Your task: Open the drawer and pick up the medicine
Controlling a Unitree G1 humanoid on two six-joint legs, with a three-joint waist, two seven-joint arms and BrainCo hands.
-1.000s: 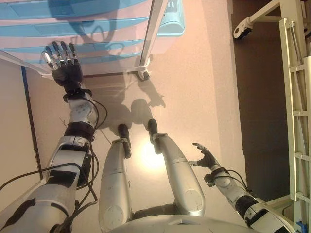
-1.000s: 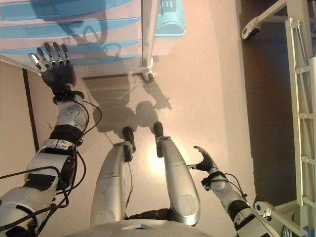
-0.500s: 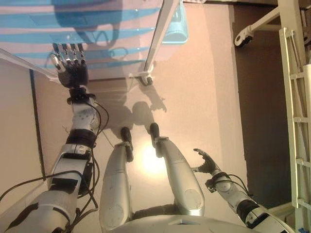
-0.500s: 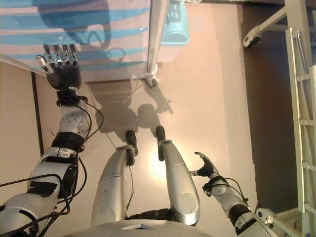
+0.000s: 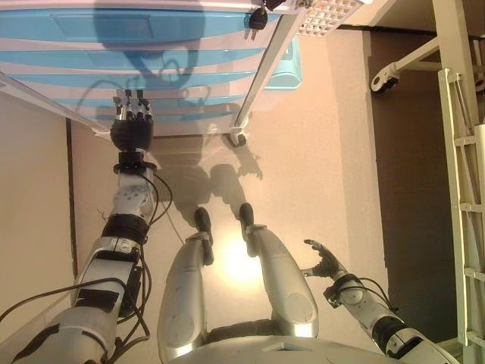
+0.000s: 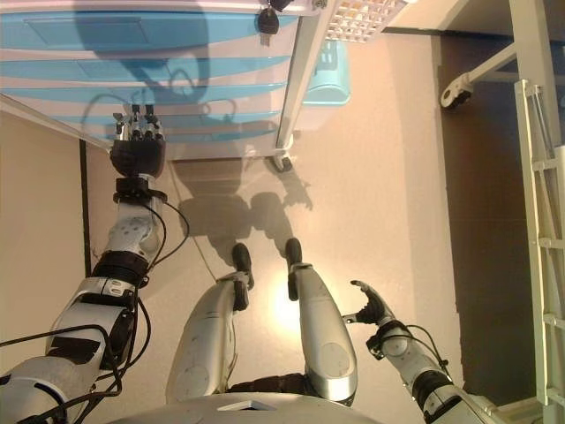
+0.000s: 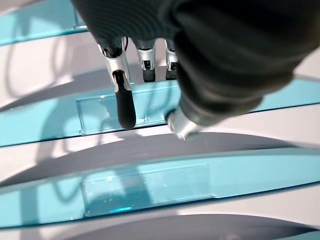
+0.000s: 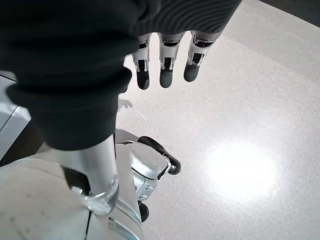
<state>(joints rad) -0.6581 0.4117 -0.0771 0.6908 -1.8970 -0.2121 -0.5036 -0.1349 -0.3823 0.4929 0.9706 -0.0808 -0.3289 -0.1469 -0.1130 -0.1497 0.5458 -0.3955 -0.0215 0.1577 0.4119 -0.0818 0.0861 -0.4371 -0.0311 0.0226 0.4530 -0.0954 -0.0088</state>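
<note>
A white drawer unit (image 5: 189, 68) with several light blue drawer fronts stands ahead, all shut. My left hand (image 5: 132, 129) reaches up to one of the lower fronts. In the left wrist view its half-curled fingers (image 7: 125, 105) touch the clear handle plate (image 7: 97, 117) of a blue drawer; another shut drawer (image 7: 145, 187) lies beside it. My right hand (image 5: 324, 262) hangs low at the right, open and empty, over the floor. No medicine shows in any view.
A white frame leg with a caster (image 5: 239, 139) stands by the unit's right corner. Dark keys (image 5: 255, 17) hang at the unit's top. A light blue bin (image 5: 289, 64) sits behind. A white metal rack (image 5: 458, 159) stands at the far right.
The camera has shifted. My left hand has stretched forward and its fingertips now rest on a drawer front. My right hand has stayed low at the side.
</note>
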